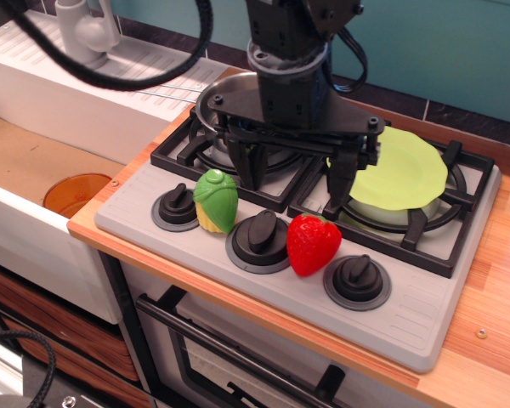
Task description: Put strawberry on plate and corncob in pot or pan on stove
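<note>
Single view, from the front right of the counter. Stove (425, 319): grey top, 2 burners under black grates, 3 black knobs along the front edge. Strawberry (313, 244): red, green cap, resting on the stove's front strip between the middle knob (261, 235) and the right knob (357, 279), close to both. Corncob (216, 201): green husk, pale yellow kernels at its lower left, standing between the left knob (178, 206) and the middle knob. Plate (401, 174): lime green, lying on the right burner grate. Pan (229, 95): shiny steel, on the left burner, largely hidden behind the arm. Gripper (294, 180): black, fingers spread wide, holding nothing, poised above the grates behind both toys; whether its tips touch the grates cannot be told. Orange dish (75, 193): in the sink to the left.
</note>
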Robot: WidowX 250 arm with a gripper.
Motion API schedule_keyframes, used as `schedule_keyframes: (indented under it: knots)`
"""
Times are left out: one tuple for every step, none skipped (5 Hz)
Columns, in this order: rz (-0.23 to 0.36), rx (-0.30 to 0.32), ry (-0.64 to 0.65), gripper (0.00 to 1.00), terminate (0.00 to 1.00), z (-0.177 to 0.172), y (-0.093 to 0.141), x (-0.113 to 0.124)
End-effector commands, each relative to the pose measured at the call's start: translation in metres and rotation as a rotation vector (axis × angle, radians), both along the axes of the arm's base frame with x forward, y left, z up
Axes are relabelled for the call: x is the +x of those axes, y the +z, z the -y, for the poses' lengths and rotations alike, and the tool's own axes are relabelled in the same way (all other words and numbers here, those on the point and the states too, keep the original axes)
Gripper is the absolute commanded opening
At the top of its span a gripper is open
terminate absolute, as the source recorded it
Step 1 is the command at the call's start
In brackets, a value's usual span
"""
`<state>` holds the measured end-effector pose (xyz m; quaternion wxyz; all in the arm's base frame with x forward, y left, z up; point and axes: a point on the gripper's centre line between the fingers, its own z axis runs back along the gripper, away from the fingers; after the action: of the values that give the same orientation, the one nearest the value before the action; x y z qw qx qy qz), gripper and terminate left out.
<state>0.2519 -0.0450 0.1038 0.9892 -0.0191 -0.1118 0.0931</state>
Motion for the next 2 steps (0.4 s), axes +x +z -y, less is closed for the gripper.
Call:
schedule_keyframes:
  knots:
    - [0.000,0.000,0.000,1.00,0.00,0.000,0.000,0.000]
    - [0.029,-0.001,-0.004,1.00,0.00,0.000,-0.013,0.002]
